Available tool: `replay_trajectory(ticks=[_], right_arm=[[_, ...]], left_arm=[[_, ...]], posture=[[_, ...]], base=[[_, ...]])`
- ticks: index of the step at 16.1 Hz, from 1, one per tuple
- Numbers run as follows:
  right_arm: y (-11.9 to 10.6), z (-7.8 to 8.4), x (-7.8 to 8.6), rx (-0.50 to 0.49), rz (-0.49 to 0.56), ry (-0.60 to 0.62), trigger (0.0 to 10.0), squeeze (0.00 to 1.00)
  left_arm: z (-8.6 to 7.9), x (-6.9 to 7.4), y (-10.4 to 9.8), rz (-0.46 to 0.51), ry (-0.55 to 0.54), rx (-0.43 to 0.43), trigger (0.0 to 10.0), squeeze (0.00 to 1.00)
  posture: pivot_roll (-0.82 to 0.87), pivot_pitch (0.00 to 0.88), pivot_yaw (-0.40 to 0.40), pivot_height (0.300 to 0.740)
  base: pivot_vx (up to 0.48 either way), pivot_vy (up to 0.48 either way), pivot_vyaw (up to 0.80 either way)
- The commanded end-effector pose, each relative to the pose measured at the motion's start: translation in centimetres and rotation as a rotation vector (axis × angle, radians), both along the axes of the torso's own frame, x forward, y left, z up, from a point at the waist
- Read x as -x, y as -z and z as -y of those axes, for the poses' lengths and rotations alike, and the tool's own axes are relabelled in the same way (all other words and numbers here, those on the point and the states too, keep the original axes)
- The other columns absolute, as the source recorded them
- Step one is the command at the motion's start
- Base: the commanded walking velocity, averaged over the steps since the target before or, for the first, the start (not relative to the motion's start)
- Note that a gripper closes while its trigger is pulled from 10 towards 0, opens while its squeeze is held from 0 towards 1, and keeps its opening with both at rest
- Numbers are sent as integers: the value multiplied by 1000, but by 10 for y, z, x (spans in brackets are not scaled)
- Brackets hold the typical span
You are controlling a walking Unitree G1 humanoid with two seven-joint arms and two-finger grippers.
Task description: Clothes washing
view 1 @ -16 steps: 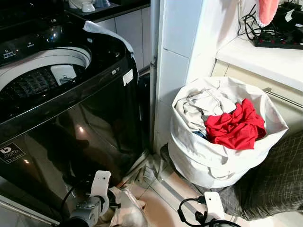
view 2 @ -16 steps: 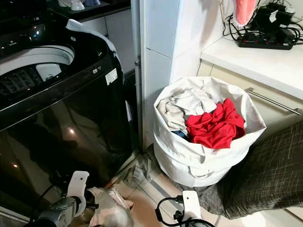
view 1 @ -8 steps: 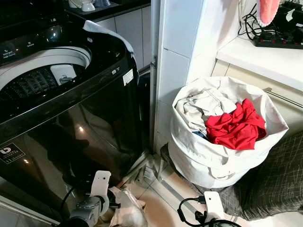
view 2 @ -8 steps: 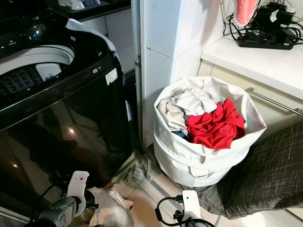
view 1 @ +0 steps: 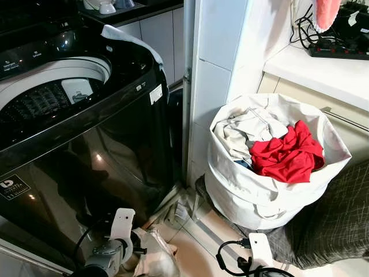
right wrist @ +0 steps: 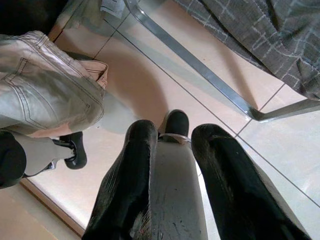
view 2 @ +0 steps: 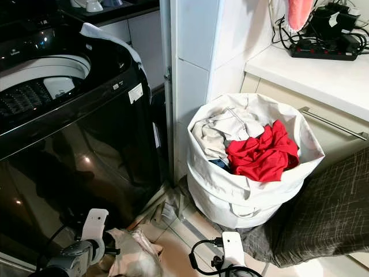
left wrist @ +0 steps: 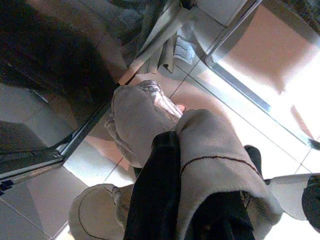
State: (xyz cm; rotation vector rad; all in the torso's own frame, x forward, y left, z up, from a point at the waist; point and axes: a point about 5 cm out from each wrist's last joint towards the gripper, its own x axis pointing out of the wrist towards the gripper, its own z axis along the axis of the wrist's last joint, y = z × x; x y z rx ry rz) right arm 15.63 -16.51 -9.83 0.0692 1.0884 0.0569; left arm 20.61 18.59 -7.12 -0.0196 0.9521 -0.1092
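A black top-loading washing machine (view 1: 109, 150) stands on my left with its lid up and the drum (view 1: 46, 95) showing. On my right sits a white fabric laundry basket (view 1: 253, 196); it holds a red garment (view 1: 286, 154) and pale clothes (view 1: 245, 130). Low by the machine's front, my left gripper (left wrist: 192, 200) is shut on beige trousers (left wrist: 142, 120) that drape over its fingers and hang to the floor; they also show as a beige bundle (view 1: 157, 259). My right gripper (right wrist: 177, 170) hangs open above the tiled floor, holding nothing.
A white tiled pillar (view 1: 216, 75) stands between machine and basket. A counter (view 1: 323, 69) with a power strip (view 1: 340, 51) runs behind the basket. Dark checked cloth (view 1: 334, 225) hangs over a metal frame at right. Crumpled cloth (view 1: 181, 210) lies at the pillar's foot.
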Motion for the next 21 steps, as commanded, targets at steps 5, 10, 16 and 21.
replay_trajectory(ticks=[5, 10, 16, 21], right_arm=[[-1, -1, -4, 0, 5, -1, 10000, 0], [-2, -2, -6, -2, 9, -5, 10000, 0], [-21, 9, -40, 9, 204, 106, 10000, 0], [-7, 0, -15, 5, 39, 4, 10000, 0]], left_arm=[[-1, -2, -1, 6, 8, -7, 10000, 0], [-1, -2, -2, 7, 8, -7, 10000, 0], [-7, -23, -16, 128, -52, -12, 10000, 0], [-7, -1, -1, 11, -8, -29, 10000, 0]], posture=[[-3, 0, 29, 740], [-3, 0, 29, 740], [-7, 0, 33, 740], [-7, 0, 34, 740]], base=[[0, 0, 0], [0, 0, 0], [0, 0, 0], [0, 0, 0]])
